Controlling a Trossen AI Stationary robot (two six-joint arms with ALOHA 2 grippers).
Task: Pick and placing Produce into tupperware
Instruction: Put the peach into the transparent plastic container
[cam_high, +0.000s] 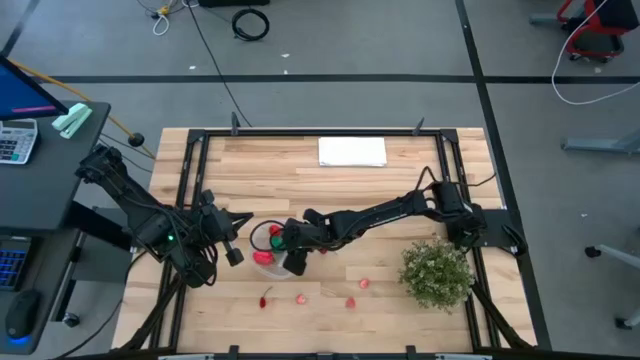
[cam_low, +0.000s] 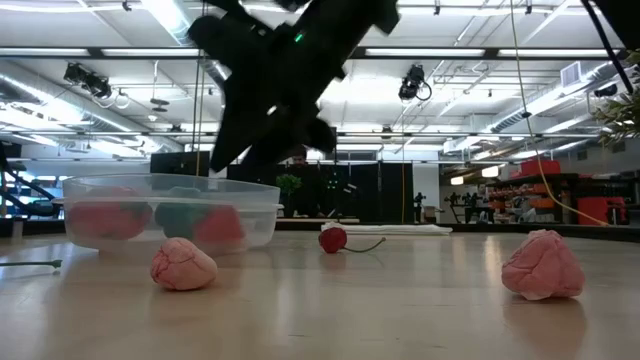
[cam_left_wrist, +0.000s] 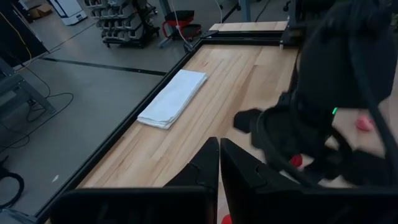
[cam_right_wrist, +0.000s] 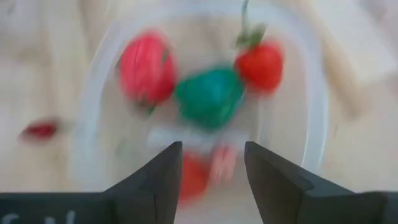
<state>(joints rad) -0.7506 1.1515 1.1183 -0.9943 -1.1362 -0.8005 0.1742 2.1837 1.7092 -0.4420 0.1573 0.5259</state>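
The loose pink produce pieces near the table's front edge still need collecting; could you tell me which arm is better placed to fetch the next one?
Right, probably: its end effector hangs open over the tupperware, close to the pink pieces. The left end effector is shut beside the container.

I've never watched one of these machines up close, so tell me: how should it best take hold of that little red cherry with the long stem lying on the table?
Probably by the round red body of the cherry, coming straight down from above with a finger on each side. The stem trails flat along the table and looks too thin to pinch reliably. Nothing stands close beside it.
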